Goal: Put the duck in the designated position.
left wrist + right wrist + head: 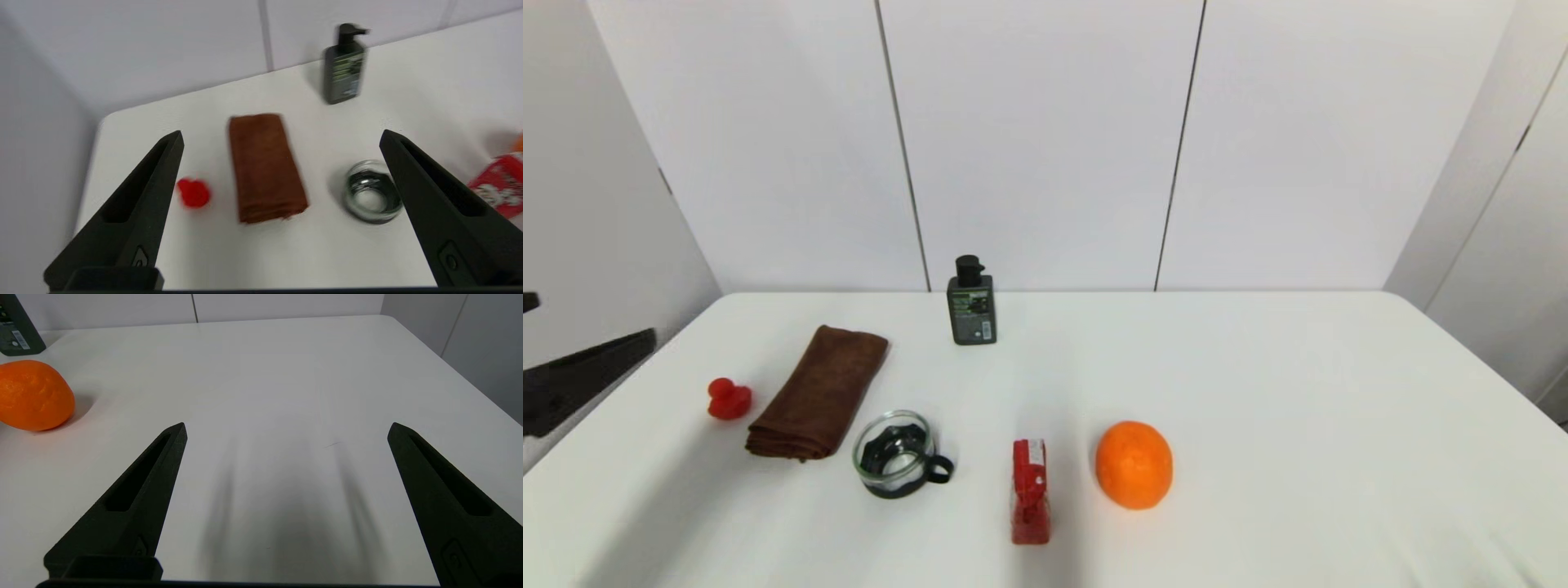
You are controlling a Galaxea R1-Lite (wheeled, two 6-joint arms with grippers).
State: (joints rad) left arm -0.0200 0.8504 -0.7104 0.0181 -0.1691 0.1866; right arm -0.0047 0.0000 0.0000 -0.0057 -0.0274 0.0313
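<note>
The duck (729,398) sits at the bench's (1258,392) left side beside the brown cloth (821,392), nearest the left pincer (282,136). That pincer hangs spread wide and empty, well short of it, with the duck just inside one finger. The right pincer (286,428) hovers splayed and empty over bare bench.

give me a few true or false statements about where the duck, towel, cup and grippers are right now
1. The tiny glossy red toy duck lies on the white table left of the folded brown towel. True.
2. The left gripper is shut on the duck. False: its fingers are spread and empty, over the table's left side.
3. The clear glass cup with a black handle stands on the towel. False: it stands on the table beside it.
4. The right gripper is open over bare table. True.
5. The big orange fruit touches the duck. False: they are far apart.
</note>
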